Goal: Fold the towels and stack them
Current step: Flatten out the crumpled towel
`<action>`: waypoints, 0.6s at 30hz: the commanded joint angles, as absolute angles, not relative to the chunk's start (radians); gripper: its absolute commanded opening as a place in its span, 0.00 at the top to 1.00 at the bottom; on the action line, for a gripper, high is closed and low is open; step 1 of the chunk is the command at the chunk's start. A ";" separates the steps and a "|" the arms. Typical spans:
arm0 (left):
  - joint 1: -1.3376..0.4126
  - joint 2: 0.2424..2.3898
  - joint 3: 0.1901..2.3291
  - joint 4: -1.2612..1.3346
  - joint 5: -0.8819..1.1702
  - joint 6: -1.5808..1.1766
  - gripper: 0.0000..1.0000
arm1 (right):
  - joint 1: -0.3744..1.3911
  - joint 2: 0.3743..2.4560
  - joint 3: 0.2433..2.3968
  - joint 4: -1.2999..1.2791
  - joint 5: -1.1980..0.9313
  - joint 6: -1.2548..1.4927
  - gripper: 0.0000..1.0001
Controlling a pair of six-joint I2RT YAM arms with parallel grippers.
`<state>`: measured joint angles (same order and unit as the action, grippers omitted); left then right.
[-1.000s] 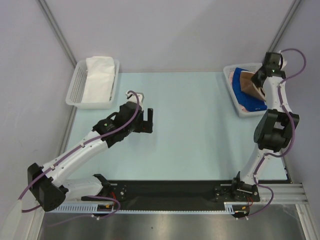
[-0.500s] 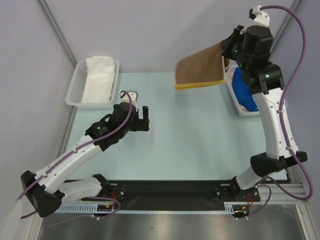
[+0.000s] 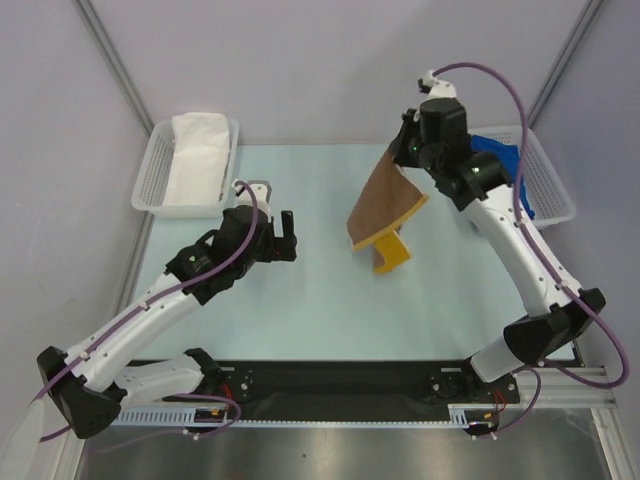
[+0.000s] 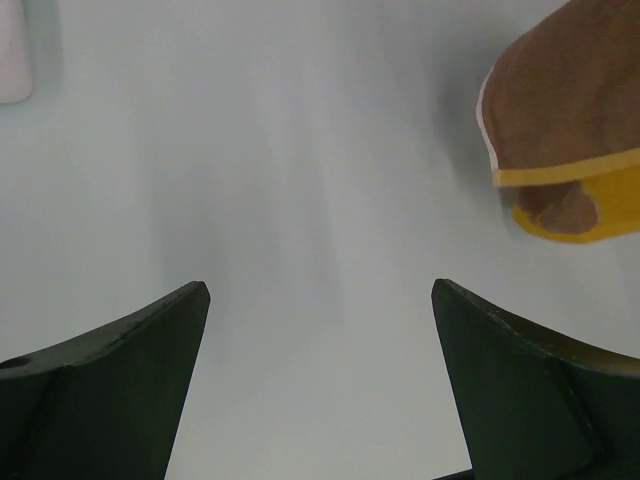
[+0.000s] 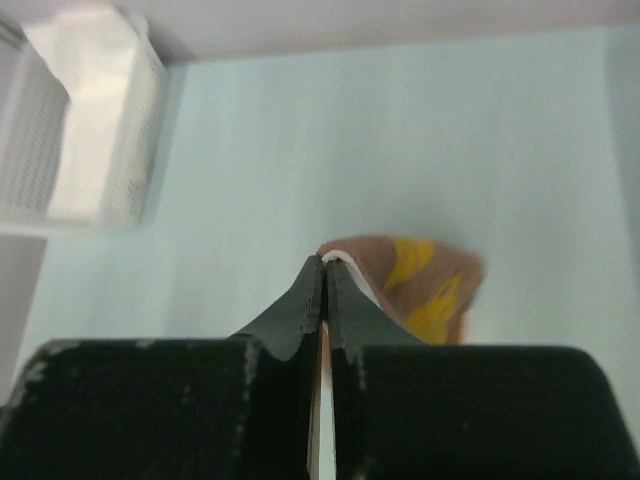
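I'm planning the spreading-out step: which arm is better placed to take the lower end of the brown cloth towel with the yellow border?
Left. The left gripper is open, empty and well above the table, facing the lower end of the brown yellow-bordered towel. The right gripper is shut on the towel's top.

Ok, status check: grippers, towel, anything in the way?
Left gripper open, empty, over table. Right gripper shut on brown towel, hanging, lower edge crumpled on table. Nothing between left gripper and towel.
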<state>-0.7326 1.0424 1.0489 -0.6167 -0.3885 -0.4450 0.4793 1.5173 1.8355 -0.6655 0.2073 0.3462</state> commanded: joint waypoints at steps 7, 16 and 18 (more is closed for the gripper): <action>-0.729 1.074 0.965 -0.491 -0.273 -0.563 0.00 | 0.393 1.568 1.445 -0.517 0.172 0.465 0.56; -0.729 1.187 0.785 -0.140 -0.095 -0.738 0.00 | 0.377 1.448 1.258 -0.552 0.274 0.457 0.26; -0.729 1.229 0.782 -0.107 -0.091 -0.752 0.00 | 0.382 1.407 1.154 -0.529 0.304 0.456 0.28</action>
<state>-0.7326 1.2034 0.7807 -0.2619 -0.1417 -0.6815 0.3744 1.5017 1.2404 -0.5690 0.2356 0.4450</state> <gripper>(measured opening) 0.996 0.724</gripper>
